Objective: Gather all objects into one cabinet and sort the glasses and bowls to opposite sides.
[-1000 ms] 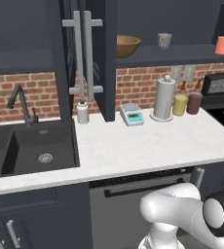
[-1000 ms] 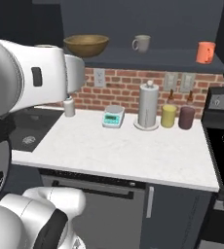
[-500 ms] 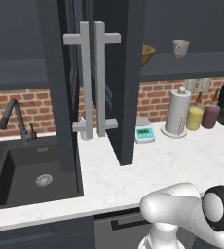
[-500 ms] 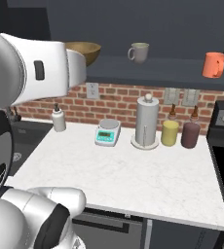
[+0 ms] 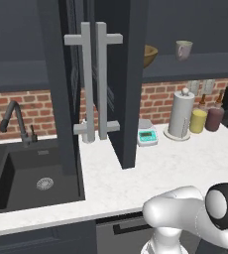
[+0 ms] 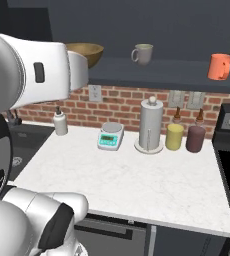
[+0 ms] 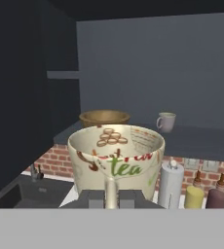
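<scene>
My base has rolled closer to the wall cabinet [image 6: 152,75], so its shelf looms larger. The wooden bowl [image 7: 104,117] and grey mug [image 7: 166,122] sit there. My hand [image 7: 111,198] is clenched on the cream patterned mug [image 7: 116,158], raised toward the shelf.

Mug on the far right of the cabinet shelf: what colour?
Bright orange mug, clearest in the right base view.
</scene>
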Tool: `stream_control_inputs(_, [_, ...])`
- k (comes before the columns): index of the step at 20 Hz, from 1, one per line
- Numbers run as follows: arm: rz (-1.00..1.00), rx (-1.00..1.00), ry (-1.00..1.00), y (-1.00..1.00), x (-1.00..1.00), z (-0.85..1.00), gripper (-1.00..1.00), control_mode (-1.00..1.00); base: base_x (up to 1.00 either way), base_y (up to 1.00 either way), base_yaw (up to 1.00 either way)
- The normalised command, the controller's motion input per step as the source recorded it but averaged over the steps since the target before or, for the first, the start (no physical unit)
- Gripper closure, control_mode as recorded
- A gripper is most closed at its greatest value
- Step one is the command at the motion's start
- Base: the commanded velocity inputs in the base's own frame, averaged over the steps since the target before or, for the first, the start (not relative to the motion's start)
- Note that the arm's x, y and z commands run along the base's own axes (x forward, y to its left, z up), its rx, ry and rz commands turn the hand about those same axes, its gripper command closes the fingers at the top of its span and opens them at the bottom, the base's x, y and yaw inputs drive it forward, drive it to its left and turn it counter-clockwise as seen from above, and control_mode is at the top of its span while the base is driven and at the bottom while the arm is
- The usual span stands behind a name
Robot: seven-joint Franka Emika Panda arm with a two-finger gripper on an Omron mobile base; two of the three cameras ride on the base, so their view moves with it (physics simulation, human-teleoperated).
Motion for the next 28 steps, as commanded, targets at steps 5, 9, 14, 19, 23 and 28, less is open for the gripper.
stream_control_inputs(5, [0.00, 0.00, 0.00, 0.00, 0.00, 0.00, 1.00, 1.00, 0.24, -0.27, 0.00])
stream_control_inputs(9, [0.00, 0.00, 0.00, 0.00, 0.00, 0.00, 1.00, 1.00, 0.20, -0.30, 0.00])
stream_control_inputs(14, [0.00, 0.00, 0.01, -0.21, 0.13, -0.10, 1.00, -1.00, 0.00, 0.00, 0.00])
stream_control_inputs(19, [-0.01, 0.03, 0.04, -0.14, 0.14, 0.00, 1.00, -1.00, 0.00, 0.00, 0.00])
stream_control_inputs(23, [-0.01, 0.16, 0.02, -0.45, 0.17, 0.23, 1.00, -1.00, 0.00, 0.00, 0.00])
stream_control_inputs(28, [-0.16, 0.00, 0.01, -0.61, 0.31, 0.22, 1.00, -1.00, 0.00, 0.00, 0.00])
